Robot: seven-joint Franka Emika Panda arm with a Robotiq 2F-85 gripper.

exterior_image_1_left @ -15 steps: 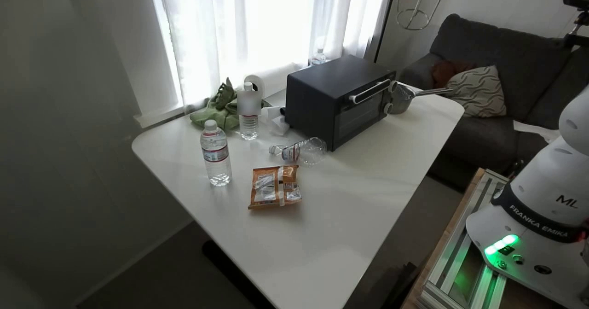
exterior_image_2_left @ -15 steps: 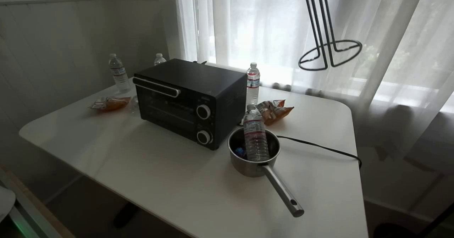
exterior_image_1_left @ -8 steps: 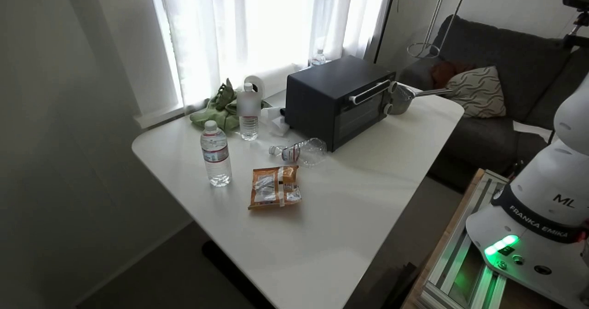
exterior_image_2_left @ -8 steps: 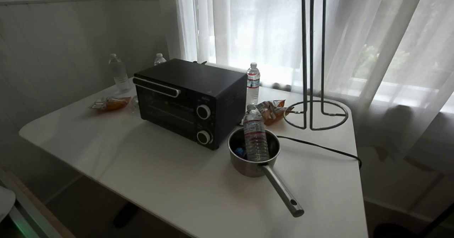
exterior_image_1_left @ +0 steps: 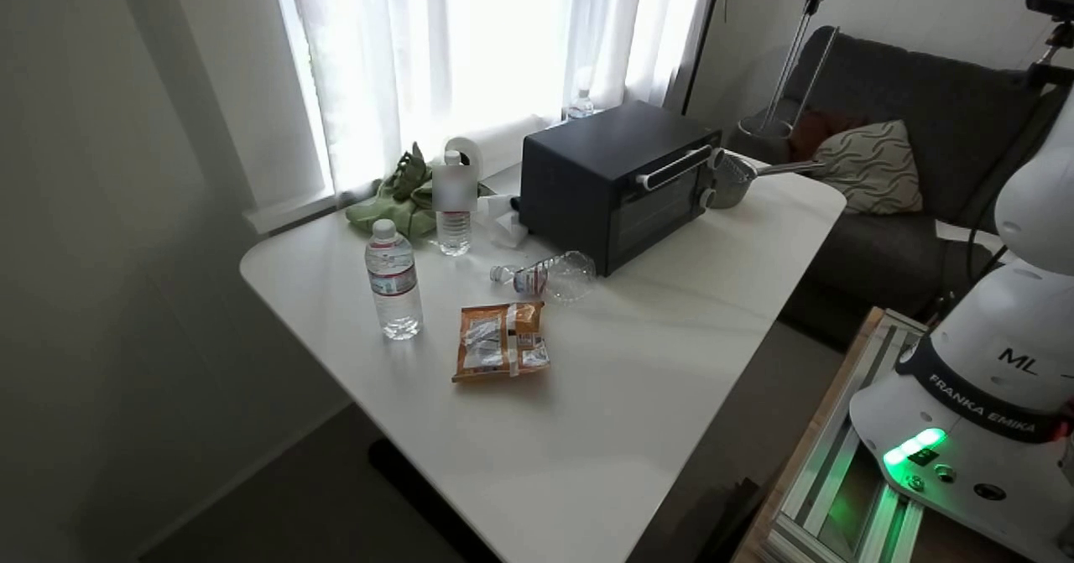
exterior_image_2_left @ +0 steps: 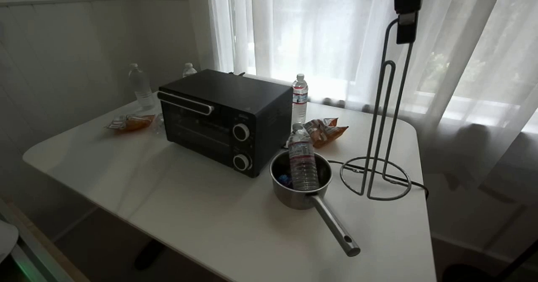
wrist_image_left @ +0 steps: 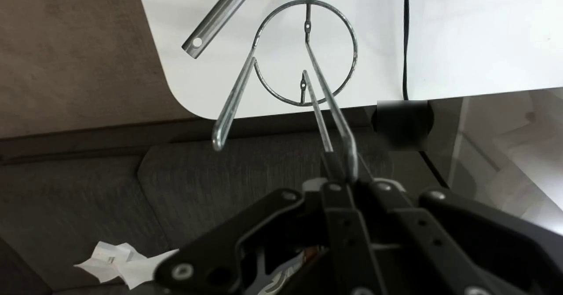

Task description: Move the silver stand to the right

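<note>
Below the silver stand, a white table sits near curtains.

In an exterior view, the black jaws grip the top of a silver metal wire stand, which reaches down and slightly left from them, a dark grey fabric sofa beyond. Below and left of the jaws, a white rounded-corner table bears a silver metal saucepan beside a black boxy toaster oven; farther left of the jaws lie a clear plastic bottle and an orange snack packet.
</note>
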